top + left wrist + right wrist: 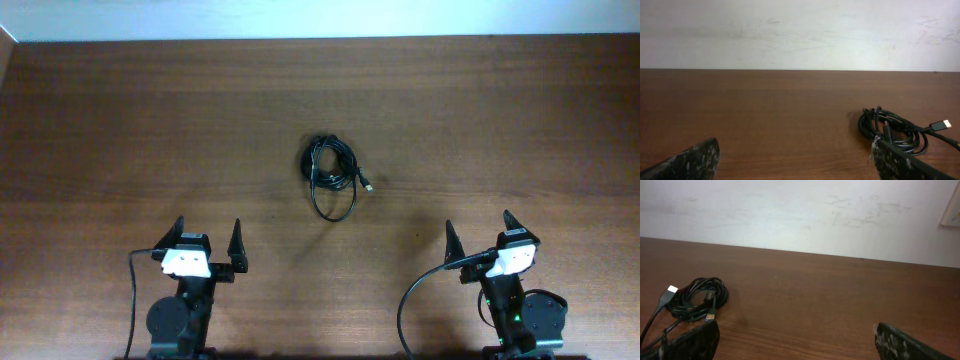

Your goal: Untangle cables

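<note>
The cables [331,172] lie as one tangled bundle of thin black loops in the middle of the table, with a metallic plug sticking out on the right. The bundle shows at the right of the left wrist view [892,131] and at the left of the right wrist view [695,297]. My left gripper [209,235] is open and empty near the front left, well short of the bundle. My right gripper [478,230] is open and empty near the front right, also apart from it.
The brown wooden table [150,120] reaches back to a white wall [800,30]. Thick black arm wires [410,300] curve by each arm base at the front edge.
</note>
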